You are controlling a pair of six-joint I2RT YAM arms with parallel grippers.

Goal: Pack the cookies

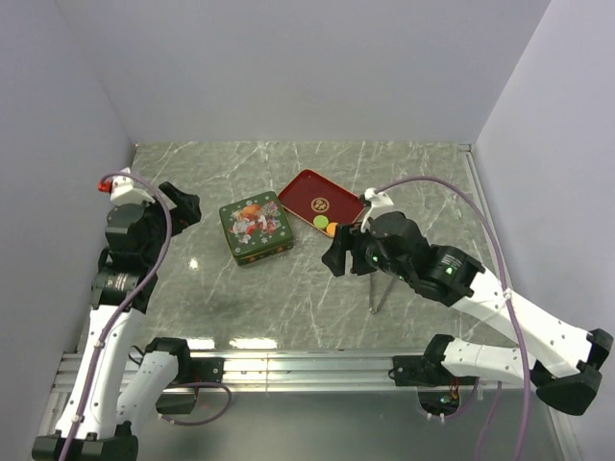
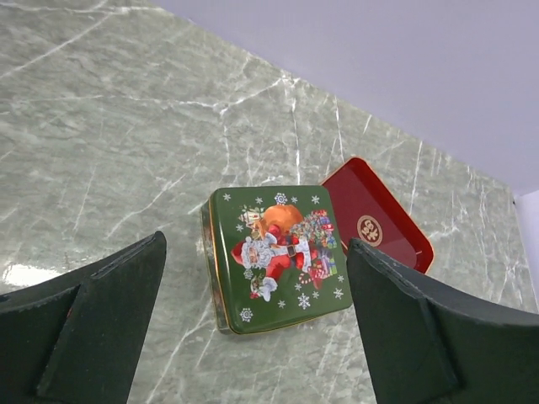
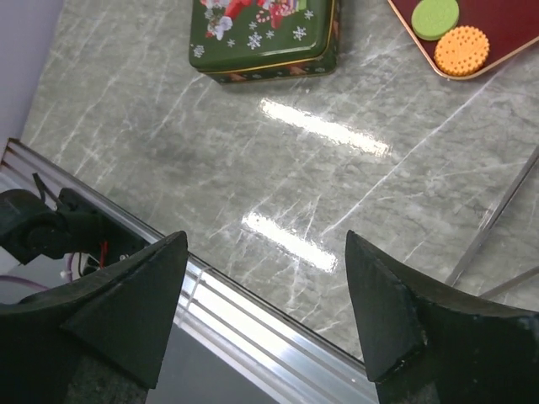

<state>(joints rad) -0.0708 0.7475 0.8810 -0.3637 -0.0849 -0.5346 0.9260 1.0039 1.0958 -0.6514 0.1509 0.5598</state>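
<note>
A closed green tin [image 1: 255, 228] with a Santa picture on its lid sits mid-table. It also shows in the left wrist view [image 2: 278, 257] and the right wrist view [image 3: 265, 34]. Behind and to the right of it lies a red tray [image 1: 317, 197] [image 2: 375, 223] [image 3: 505, 25]. At the tray's near corner lie a green cookie [image 1: 320, 222] [image 3: 434, 17] and an orange cookie [image 1: 332, 230] [image 3: 461, 49]. My left gripper [image 1: 183, 206] [image 2: 257, 337] is open and empty, left of the tin. My right gripper [image 1: 336, 254] [image 3: 265, 311] is open and empty, just in front of the tray.
An aluminium rail [image 1: 307, 365] [image 3: 253, 328] runs along the table's near edge. Thin metal rods [image 1: 380, 288] [image 3: 497, 219] stand on the table under my right arm. White walls close in the left, back and right sides.
</note>
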